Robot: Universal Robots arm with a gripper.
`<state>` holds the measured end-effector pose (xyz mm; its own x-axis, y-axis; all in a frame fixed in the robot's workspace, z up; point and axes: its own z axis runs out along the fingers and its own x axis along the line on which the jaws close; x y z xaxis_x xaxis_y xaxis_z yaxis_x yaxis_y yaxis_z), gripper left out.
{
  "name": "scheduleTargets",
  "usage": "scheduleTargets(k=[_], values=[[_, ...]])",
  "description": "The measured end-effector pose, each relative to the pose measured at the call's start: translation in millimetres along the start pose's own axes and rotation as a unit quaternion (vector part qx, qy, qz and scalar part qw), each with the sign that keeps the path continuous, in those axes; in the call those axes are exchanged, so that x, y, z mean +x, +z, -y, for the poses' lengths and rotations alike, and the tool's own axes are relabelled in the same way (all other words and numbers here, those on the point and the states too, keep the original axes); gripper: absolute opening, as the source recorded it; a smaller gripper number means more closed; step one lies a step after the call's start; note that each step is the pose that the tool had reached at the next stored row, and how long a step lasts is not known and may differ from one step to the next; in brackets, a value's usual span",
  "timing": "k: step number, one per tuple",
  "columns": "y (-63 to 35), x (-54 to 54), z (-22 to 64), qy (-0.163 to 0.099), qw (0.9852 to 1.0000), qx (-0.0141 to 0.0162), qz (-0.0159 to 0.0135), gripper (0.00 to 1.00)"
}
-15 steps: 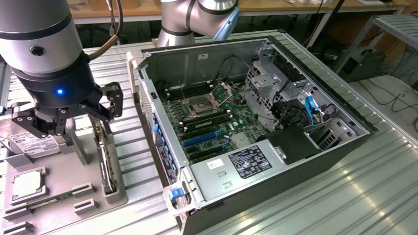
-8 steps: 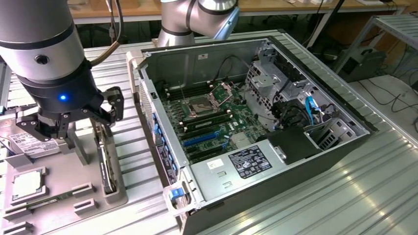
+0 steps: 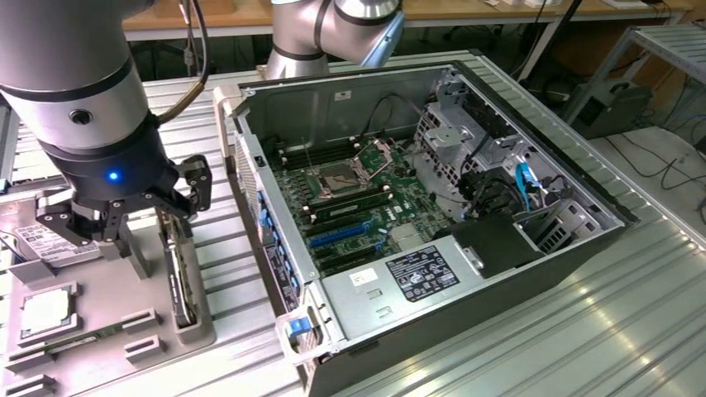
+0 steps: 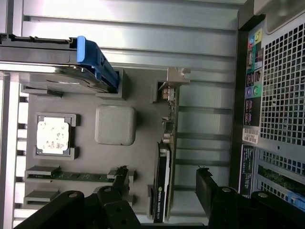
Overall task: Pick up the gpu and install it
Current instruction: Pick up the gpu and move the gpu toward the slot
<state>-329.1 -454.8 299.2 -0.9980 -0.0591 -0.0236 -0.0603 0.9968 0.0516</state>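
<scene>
The gpu stands on edge in a slot of the grey fixture tray. It is a thin green card with a black shroud, and its silver bracket is at the far end. In the exterior view the gpu sits at the tray's edge nearest the computer case. My gripper is open and straddles the card, one finger on each side with a gap to the card. In the exterior view the gripper hangs just over the card's far end.
The open computer case lies at the exterior view's right, its motherboard and blue slots exposed. The tray also holds a processor, a RAM stick and a hard drive with a blue caddy. The case's rear panel is close by.
</scene>
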Motion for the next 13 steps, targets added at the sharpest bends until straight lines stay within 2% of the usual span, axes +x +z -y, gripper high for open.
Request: scheduleTargets(k=[13], values=[[17.0,-1.5,-0.2,0.000,1.0000,0.0007,0.0000,0.68]])
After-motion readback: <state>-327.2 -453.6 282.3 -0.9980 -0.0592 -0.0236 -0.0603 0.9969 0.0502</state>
